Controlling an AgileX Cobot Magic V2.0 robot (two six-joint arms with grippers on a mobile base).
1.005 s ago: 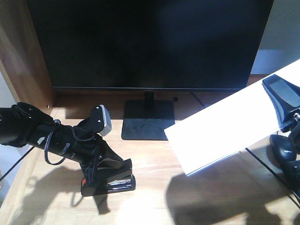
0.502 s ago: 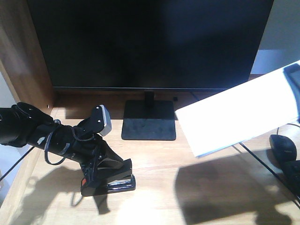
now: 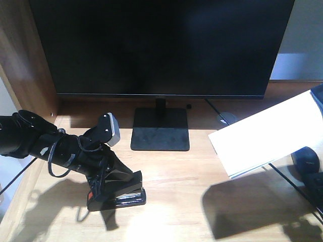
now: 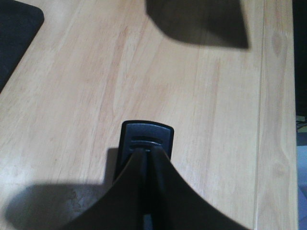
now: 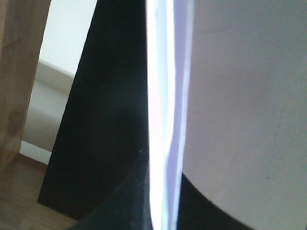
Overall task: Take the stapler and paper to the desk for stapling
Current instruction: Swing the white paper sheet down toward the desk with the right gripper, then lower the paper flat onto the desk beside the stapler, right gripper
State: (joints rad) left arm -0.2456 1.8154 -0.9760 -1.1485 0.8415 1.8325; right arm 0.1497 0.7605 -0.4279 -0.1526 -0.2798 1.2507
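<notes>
The black stapler (image 3: 120, 194) with its red patch rests on the light wood desk (image 3: 171, 181), left of centre. My left gripper (image 3: 115, 177) is shut on it from above. In the left wrist view the stapler's tip (image 4: 146, 136) pokes out past the closed fingers of the left gripper (image 4: 146, 158). The white paper (image 3: 267, 135) hangs tilted above the desk's right side. It shows edge-on (image 5: 165, 110) in the right wrist view, pinched in my right gripper (image 5: 163, 191).
A large black monitor (image 3: 161, 45) on a square stand (image 3: 160, 130) fills the back. A wooden side panel (image 3: 25, 60) stands at left. A black mouse (image 3: 306, 160) lies at the right edge. A round grommet (image 3: 225, 118) sits behind the paper.
The paper has moved to the right and lower, uncovering the grommet, and the right gripper has slid almost out of the front view. The left arm and stapler have not moved.
</notes>
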